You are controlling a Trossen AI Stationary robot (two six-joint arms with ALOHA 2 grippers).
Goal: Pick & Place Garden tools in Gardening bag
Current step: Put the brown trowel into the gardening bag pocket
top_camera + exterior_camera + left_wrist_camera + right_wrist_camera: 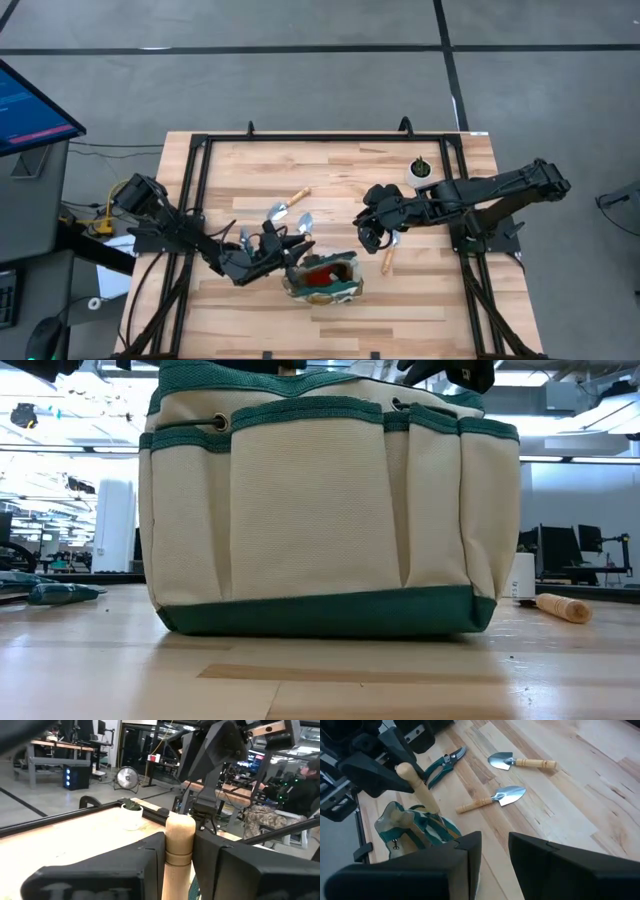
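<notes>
Gardening bag (320, 510) sitting nearest the table's front edge — soft fabric, likely to sag if pushed. Left gripper (402, 762) hovering over its mouth, jaws clamped on a wooden-handled tool (179, 845): stiff, light, best held mid-handle. Beyond, pruning shears (440, 762) and two trowels (495, 798) lying flat — right gripper (375, 232) waiting, jaws slightly apart and empty, near the small white pot (420, 172)

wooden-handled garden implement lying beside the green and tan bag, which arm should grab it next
Right. The right tool hangs open and empty just beside that light wooden handle; the left tool is shut on another wooden handle over the fabric bag.
</notes>
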